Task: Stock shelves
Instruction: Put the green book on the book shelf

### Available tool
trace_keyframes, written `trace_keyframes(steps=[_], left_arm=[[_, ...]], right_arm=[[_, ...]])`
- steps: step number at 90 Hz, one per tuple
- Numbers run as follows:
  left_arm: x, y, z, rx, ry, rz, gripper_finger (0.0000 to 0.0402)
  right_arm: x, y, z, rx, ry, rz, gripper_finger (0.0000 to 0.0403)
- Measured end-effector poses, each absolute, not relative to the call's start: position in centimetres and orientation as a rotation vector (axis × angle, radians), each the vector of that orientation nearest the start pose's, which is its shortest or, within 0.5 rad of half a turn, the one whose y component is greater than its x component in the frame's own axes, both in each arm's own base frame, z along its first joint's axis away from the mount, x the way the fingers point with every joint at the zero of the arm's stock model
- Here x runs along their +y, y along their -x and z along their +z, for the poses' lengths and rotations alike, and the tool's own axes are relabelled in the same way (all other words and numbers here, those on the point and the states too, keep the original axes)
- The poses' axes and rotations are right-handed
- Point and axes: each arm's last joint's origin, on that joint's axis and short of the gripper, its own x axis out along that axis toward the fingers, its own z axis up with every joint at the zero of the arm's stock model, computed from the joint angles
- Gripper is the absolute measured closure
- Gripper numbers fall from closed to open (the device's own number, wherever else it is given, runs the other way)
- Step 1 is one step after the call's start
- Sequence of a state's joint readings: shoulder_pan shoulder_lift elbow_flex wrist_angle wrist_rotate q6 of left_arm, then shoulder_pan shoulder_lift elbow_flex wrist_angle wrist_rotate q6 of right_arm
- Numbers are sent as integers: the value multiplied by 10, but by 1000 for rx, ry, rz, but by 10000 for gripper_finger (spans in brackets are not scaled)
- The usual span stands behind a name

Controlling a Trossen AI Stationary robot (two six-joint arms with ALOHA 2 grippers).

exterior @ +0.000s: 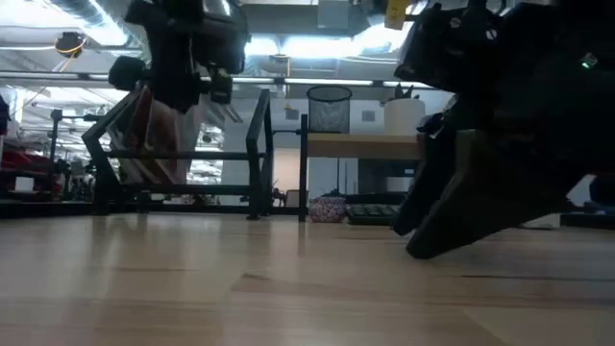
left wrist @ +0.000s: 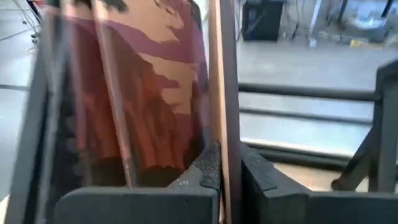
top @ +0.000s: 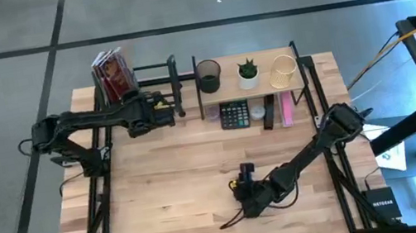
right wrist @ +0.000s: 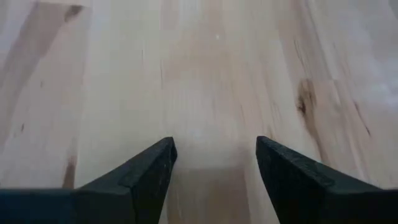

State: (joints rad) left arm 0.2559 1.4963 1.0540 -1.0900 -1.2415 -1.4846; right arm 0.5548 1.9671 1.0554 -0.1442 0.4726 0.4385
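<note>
My left gripper (left wrist: 229, 168) is pinched shut on the edge of a thin dark-covered book (left wrist: 155, 93), standing it in the black metal-bar book rack (top: 155, 87) at the table's far left corner. My right gripper (right wrist: 214, 165) rests low over bare wood near the table's front edge, its jaws spread and empty. The light-wood board shelf on thin black uprights (top: 266, 84) along the far edge already carries a black mesh cup (top: 209, 75), a small potted plant (top: 248, 72) and a calculator (top: 234, 115) beneath. I judge stocking nearly finished; releasing this book remains.
</note>
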Motion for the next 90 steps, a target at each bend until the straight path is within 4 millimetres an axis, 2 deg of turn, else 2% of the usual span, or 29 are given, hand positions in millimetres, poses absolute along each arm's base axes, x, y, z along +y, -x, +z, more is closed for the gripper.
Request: trace_keyframes(steps=[29, 58, 90], left_arm=[[109, -241, 241, 194, 240, 1820, 401], [113, -237, 208, 252, 286, 1781, 401], [112, -233, 207, 330, 297, 1769, 371]], right_arm=[[179, -321, 109, 901, 86, -113, 185], [179, -321, 110, 901, 83, -111, 185], [179, -321, 110, 902, 74, -101, 185]])
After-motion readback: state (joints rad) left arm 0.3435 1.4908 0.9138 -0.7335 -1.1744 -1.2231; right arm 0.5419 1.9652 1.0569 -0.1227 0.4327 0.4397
